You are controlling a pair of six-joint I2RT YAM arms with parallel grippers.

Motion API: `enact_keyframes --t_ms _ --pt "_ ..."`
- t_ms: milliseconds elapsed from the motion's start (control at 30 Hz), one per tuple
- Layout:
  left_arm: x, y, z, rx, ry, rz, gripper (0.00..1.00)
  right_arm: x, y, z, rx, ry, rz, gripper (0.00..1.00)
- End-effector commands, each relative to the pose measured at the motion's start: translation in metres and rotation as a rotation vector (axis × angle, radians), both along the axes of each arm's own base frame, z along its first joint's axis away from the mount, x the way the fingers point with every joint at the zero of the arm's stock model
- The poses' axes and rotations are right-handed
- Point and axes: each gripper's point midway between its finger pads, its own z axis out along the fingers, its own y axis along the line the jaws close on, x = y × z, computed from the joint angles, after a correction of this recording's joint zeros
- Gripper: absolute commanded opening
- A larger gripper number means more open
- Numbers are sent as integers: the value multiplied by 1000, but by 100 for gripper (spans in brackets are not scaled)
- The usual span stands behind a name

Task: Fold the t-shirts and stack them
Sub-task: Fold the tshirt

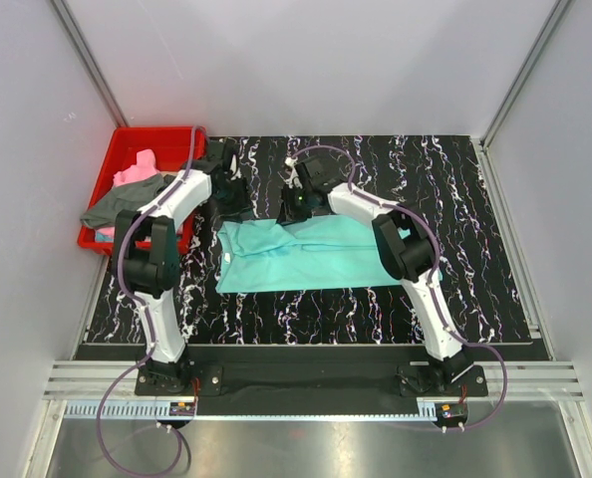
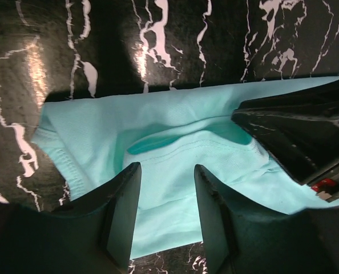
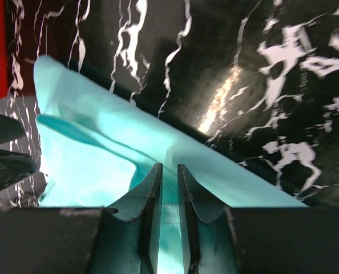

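Observation:
The teal t-shirt lies partly folded on the black marbled table, its far edge under both grippers. My left gripper is open above the shirt's far left corner; in the left wrist view its fingers stand wide apart over the teal cloth. My right gripper is at the shirt's far edge, and its jaws are nearly shut over the teal cloth. The pink t-shirt and the dark grey t-shirt lie in the red bin.
The red plastic bin stands at the table's far left corner, the grey shirt hanging over its left rim. Grey walls enclose the table on three sides. The right gripper shows in the left wrist view.

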Motion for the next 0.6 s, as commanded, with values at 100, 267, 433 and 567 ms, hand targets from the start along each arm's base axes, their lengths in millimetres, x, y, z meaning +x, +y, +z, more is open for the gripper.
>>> enact_keyframes --t_ms 100,267,433,567 --pt "-5 -7 35 -53 -60 -32 45 -17 8 39 72 -45 125 23" --pt "-17 21 96 41 -191 64 48 -64 -1 62 123 -33 238 23" --pt "-32 25 103 39 -228 62 53 -107 -28 52 102 -31 261 23" --pt "-45 13 56 -15 -138 25 54 -120 -37 51 102 -57 277 25"
